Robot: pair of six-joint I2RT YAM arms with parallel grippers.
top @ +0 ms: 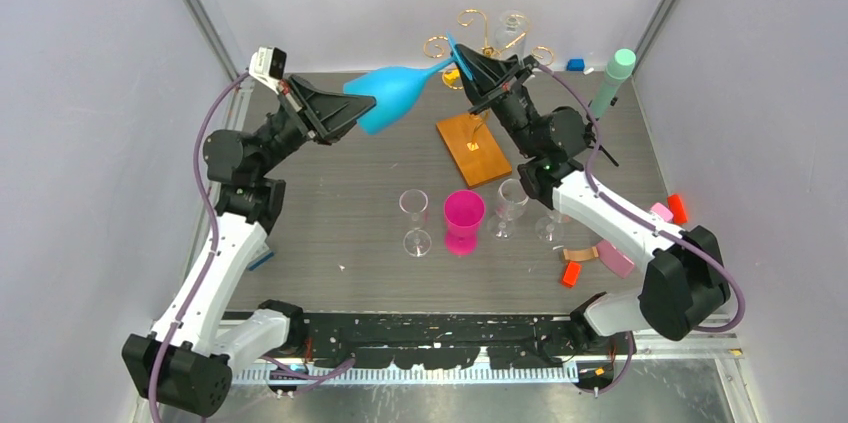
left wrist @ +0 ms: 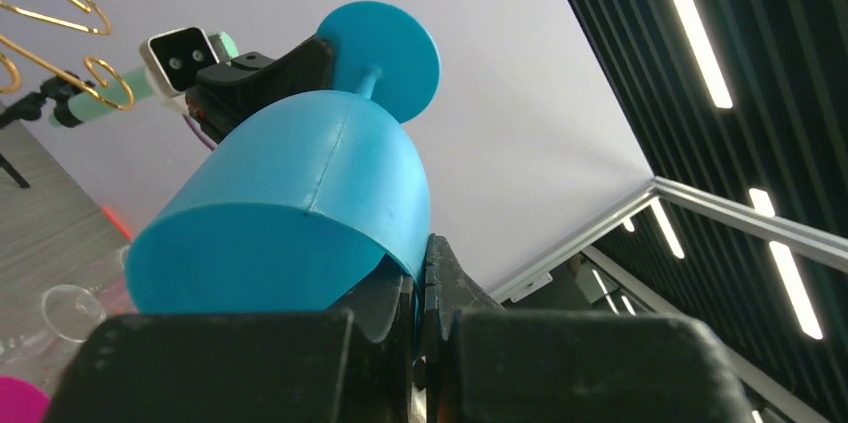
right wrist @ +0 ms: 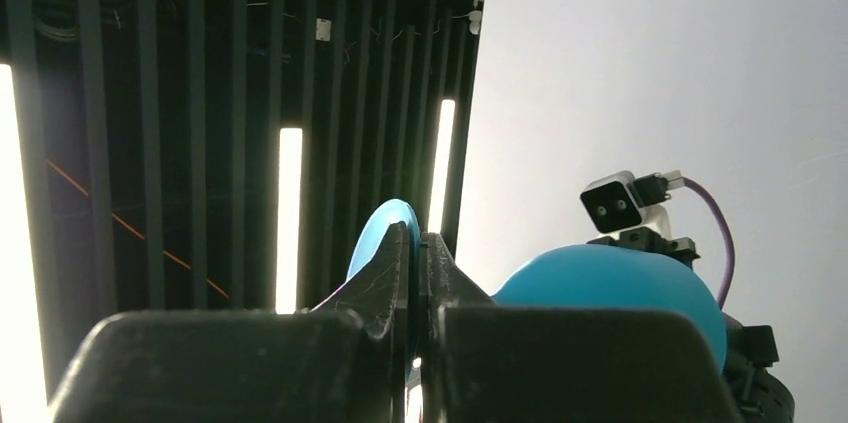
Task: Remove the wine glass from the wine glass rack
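From the left, the left arm reaches up and across, its left gripper clenched on the rim of a blue wine glass. The left wrist view shows the two fingers pinching the wall of the bowl at its open mouth. The glass lies on its side in the air above the far part of the desk, with the bowl to the left and the stem and foot to the right.

At that foot end the right gripper is also clamped on the glass. In the right wrist view its fingers are pressed against the thin blue foot disc, with the rounded bowl beyond them.

The foot sits right next to the gold scrolls of the rack, whose orange-brown wooden base stands on the desk under the right arm. I cannot tell whether the foot touches the wire or is clear of it.

Nearer on the desk, a clear glass stands left of a pink cup. Two more clear glasses stand to the cup's right.

Far right, a mint-green cylinder leans on a black stand, and small red and orange blocks lie by the right arm.
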